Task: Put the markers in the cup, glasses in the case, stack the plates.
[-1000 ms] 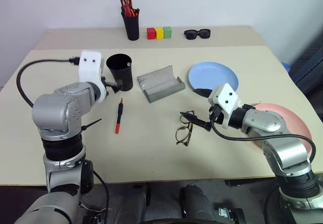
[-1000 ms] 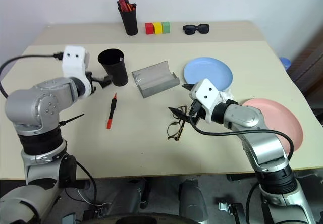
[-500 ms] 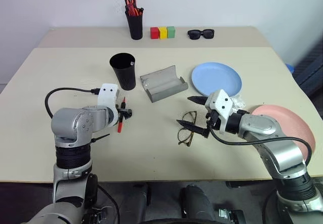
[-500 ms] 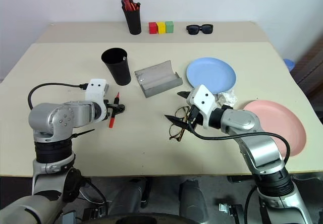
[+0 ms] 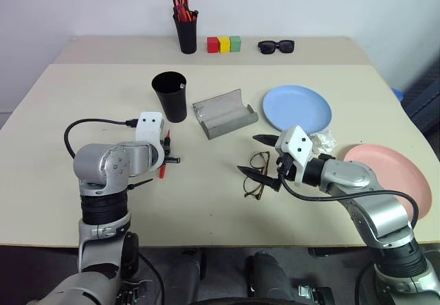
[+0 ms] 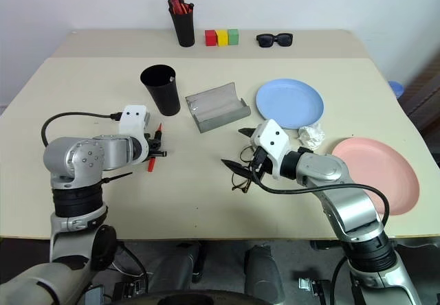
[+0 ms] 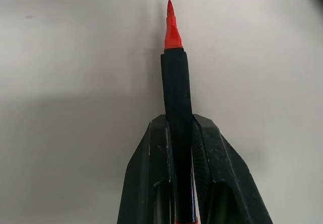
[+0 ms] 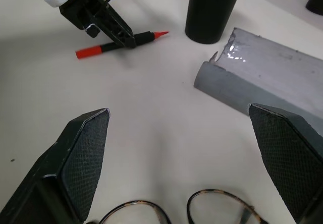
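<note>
Two pincers, two jobs: your left pincer (image 7: 180, 181) is clamped mid-barrel on the marker (image 7: 176, 103), light and stiff, lying left of the worktop's (image 5: 206, 202) middle. Right pincer (image 8: 186, 163) gapes over the fragile glasses (image 5: 256, 183); grab the bridge.

A beige table (image 5: 206, 202) fills most of the scene, with a seam running across its far part. Behind it rises a plain pale wall (image 5: 309, 3), evenly lit. Past the near edge the floor (image 5: 227, 277) is dark. At far right a dark surface (image 5: 423, 88) borders the table.
</note>
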